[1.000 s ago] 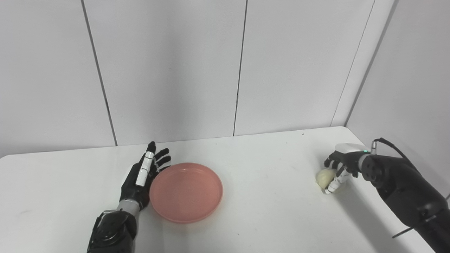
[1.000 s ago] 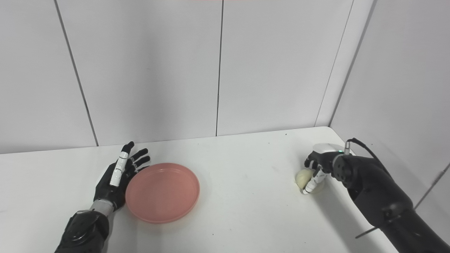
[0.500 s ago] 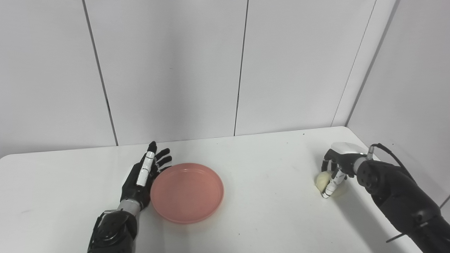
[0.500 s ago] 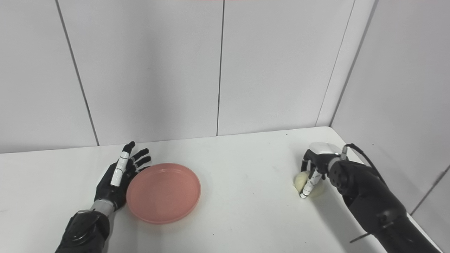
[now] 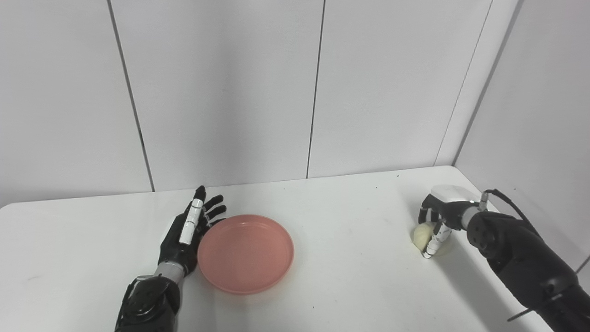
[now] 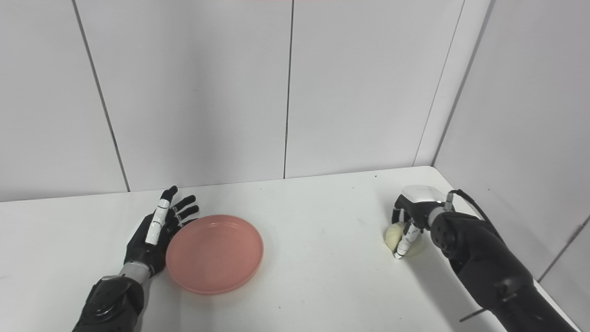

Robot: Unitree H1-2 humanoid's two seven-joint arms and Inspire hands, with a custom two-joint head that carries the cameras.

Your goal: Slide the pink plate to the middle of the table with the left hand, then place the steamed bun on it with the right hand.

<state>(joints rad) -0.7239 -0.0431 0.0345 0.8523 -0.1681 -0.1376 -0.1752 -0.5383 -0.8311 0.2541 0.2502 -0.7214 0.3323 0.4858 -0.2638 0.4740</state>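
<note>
The pink plate (image 5: pixel 245 252) lies flat and empty on the white table (image 5: pixel 345 258), left of the middle. My left hand (image 5: pixel 184 230) is open, fingers straight and pointing away, its edge against the plate's left rim. The steamed bun (image 5: pixel 420 235), pale and round, rests on the table near the right edge. My right hand (image 5: pixel 438 216) sits over the bun from above and behind, with its fingers (image 5: pixel 433 242) curled down around it. The same scene shows in the right eye view, with the bun (image 6: pixel 392 234) under my right hand (image 6: pixel 410 214).
White wall panels stand close behind the table, and a side wall (image 5: pixel 530 115) runs along its right edge, near my right arm. Bare tabletop lies between the plate and the bun.
My right hand has shifted slightly left and turned more over the top of the bun, fingers closing around it. The plate and left hand have edged a few pixels to the right.
</note>
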